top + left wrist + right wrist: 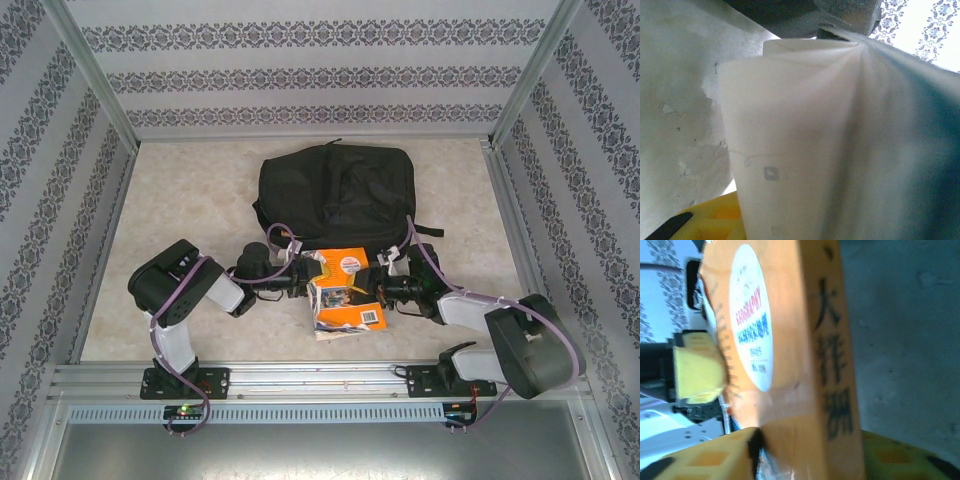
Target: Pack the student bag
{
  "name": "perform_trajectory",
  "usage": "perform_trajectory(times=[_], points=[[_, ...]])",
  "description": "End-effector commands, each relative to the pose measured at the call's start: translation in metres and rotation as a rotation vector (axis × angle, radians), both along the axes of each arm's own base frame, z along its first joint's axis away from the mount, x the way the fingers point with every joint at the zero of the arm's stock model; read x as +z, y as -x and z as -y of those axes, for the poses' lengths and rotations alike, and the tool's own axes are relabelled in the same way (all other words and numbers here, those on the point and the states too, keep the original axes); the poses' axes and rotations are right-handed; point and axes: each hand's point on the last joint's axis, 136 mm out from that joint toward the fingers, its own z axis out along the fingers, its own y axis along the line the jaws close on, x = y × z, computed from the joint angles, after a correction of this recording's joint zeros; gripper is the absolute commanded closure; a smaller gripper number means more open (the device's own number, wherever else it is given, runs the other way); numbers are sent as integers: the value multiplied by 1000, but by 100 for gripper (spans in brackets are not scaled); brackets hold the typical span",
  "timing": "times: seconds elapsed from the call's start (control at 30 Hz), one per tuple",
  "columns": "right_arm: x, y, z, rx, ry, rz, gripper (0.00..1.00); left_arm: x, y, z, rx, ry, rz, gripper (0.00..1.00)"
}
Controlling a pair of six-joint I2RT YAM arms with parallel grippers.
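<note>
The student bag [335, 190], a big black soft backpack, lies flat at the back middle of the table. In front of it an orange geography book [345, 290] is held up off the table between both grippers. My left gripper [305, 282] is opening on its left side, where white pages [805, 150] curl past one yellow finger [705, 220]. My right gripper [385, 288] is closing on the spine side, its yellow fingers [710, 460] flanking the orange spine [830, 370]. The book's white oval label [752, 320] faces up, with the left gripper's yellow pad [697, 367] pressed against that cover.
The beige tabletop [180, 200] has free room left and right of the bag. Patterned walls [60, 150] and metal frame posts [95, 80] enclose the table on three sides. A metal rail [320, 378] carries both arm bases along the near edge.
</note>
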Motion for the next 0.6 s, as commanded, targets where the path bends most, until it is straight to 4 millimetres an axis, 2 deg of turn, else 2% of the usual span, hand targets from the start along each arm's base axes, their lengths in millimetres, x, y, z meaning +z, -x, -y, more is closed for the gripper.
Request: perform_trajectory(times=[0.0,0.03,0.1,0.17,0.3,0.37,0.47,0.57], points=[[32,-8,2,-31,-54,90,72,31,2,-1,-31,52,107,62],[36,-8,4,-43,-47,106,80,29,4,-3,-33,29,110,59],[47,-8,9,-56,-30,142,93,24,3,-9,-24,-26,109,44],[60,-8,12,-62,-29,180,100,23,3,-17,-18,-75,121,33],[91,-12,16,-112,-76,230,100,26,4,-32,3,-186,141,20],[103,-15,18,-153,-104,240,100,40,3,-38,28,-212,175,16],[152,-24,20,-229,-173,324,100,64,2,-46,86,-215,203,13],[188,-33,33,-370,-203,385,100,88,-1,-55,164,-204,211,12]])
